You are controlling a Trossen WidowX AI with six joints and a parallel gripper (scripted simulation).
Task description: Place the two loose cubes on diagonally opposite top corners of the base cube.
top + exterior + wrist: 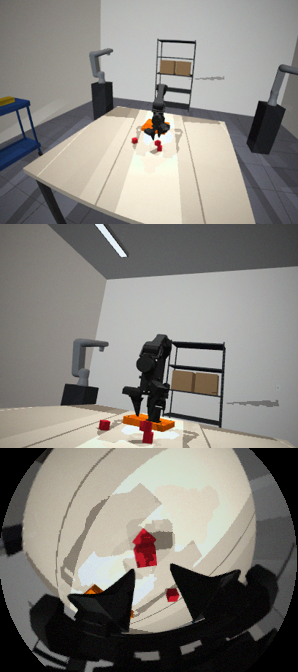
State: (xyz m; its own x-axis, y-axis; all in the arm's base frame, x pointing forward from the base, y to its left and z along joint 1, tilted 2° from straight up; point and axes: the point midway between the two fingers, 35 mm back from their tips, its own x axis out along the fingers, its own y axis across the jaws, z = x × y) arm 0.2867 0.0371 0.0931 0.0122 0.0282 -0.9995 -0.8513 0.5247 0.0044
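Note:
The base cube (159, 148) (147, 438) (144, 537) is red and stands on the table. One red cube (158, 143) (146, 425) (145, 555) sits on top of it, shifted to one side, and looks about level. Which corner it covers is hard to tell. The other loose red cube (134, 140) (104, 424) (172, 594) lies on the table, to the left in the top and exterior views. My gripper (156, 137) (145, 418) (152, 568) is open and empty, back from the stacked cube on the arm's side; its fingertips appear clear of the cube.
An orange flat block (147, 125) (166, 424) (94, 590) lies at the arm's foot, behind the cubes. The table (109, 165) has strong light patches and shadows. A shelf rack, two grey arms on pedestals and a blue cart (14, 107) stand beyond the table.

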